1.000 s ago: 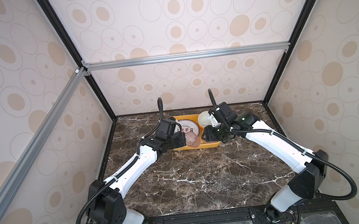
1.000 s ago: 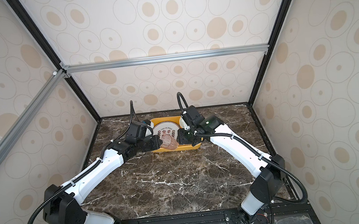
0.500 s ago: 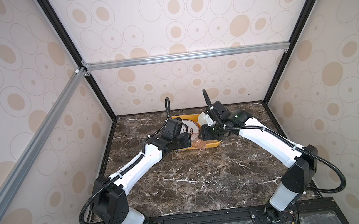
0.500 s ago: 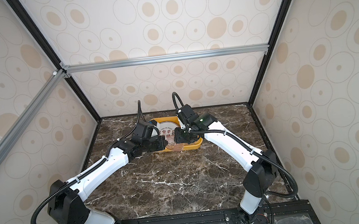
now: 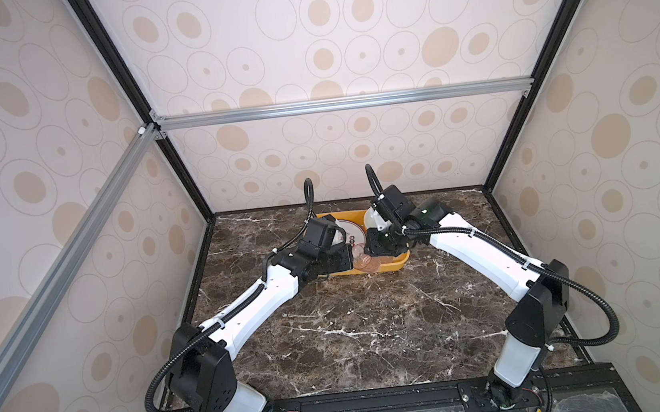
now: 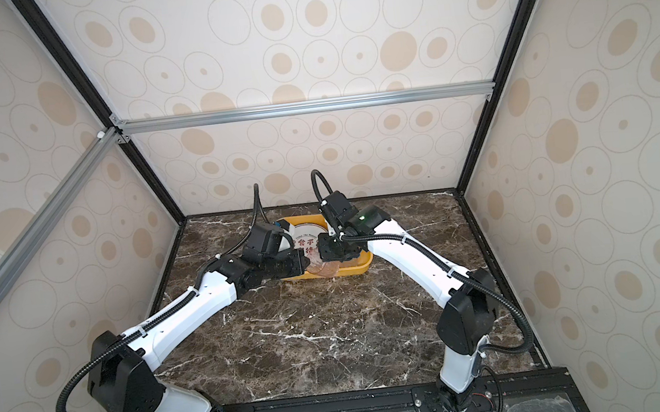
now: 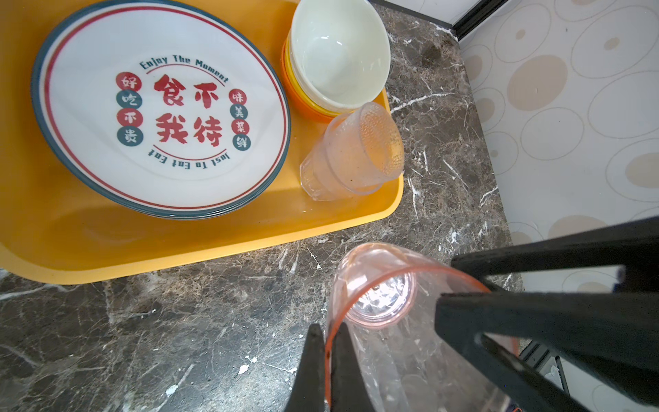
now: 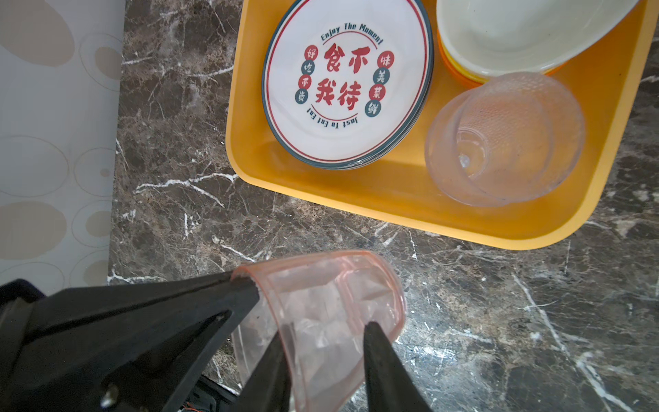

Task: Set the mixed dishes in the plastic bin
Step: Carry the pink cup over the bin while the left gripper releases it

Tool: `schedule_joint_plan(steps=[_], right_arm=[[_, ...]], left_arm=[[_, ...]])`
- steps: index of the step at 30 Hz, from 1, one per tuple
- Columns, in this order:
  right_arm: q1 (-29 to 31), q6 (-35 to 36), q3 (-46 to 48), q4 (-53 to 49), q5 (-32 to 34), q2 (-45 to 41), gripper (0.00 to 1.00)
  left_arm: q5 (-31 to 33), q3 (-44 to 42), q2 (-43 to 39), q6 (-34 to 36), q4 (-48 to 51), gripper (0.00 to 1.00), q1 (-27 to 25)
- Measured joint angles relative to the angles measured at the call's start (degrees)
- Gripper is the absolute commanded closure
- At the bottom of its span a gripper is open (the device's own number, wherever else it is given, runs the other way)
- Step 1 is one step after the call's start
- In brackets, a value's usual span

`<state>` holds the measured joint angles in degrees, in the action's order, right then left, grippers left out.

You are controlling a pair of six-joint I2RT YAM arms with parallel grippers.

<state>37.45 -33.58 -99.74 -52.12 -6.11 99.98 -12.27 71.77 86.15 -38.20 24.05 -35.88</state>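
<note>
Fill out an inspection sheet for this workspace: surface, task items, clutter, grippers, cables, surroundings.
Surface: dark marble tabletop, white veins.
Job's things: yellow plastic bin at the far middle. It holds a stack of plates, stacked bowls with cream on top, and nested clear cups standing upright. The pink cup is held in the air near the bin's front edge, not yet set down.
Clutter: nothing seen.
Grippers: left gripper shut on the pink cup's rim. The right gripper straddles the cup; contact unclear.
Cables: black corrugated cables loop at each wrist and base.
Surroundings: walls with beige ovals; aluminium bars.
</note>
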Motion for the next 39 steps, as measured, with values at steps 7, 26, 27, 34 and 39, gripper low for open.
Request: schedule_joint_plan(steps=[7, 26, 27, 34, 39], right_arm=[[0.02, 0.37, -0.02, -0.55, 1.40, 0.11, 0.80], [0.09, 0.61, -0.02, -1.77, 5.38, 0.26, 0.99], [0.09, 0.63, -0.02, -1.77, 5.75, 0.26, 0.99], [-1.03, 1.09, -0.02, -1.81, 6.95, 0.22, 1.00], [-4.04, 1.75, 0.00, -1.90, 7.61, -0.13, 1.00]], left_arm=[[0.02, 1.05, 0.46, -0.02, 0.07, 0.92, -0.02], [-0.44, 4.98, 0.57, -1.60, -1.16, 0.66, -0.17], [-0.39, 4.98, 0.52, -1.66, -1.16, 0.64, -0.20], [0.87, 4.11, -2.27, -2.10, -1.16, 0.54, -0.17], [1.99, 2.71, -5.75, -2.32, -1.31, 0.48, -0.11]])
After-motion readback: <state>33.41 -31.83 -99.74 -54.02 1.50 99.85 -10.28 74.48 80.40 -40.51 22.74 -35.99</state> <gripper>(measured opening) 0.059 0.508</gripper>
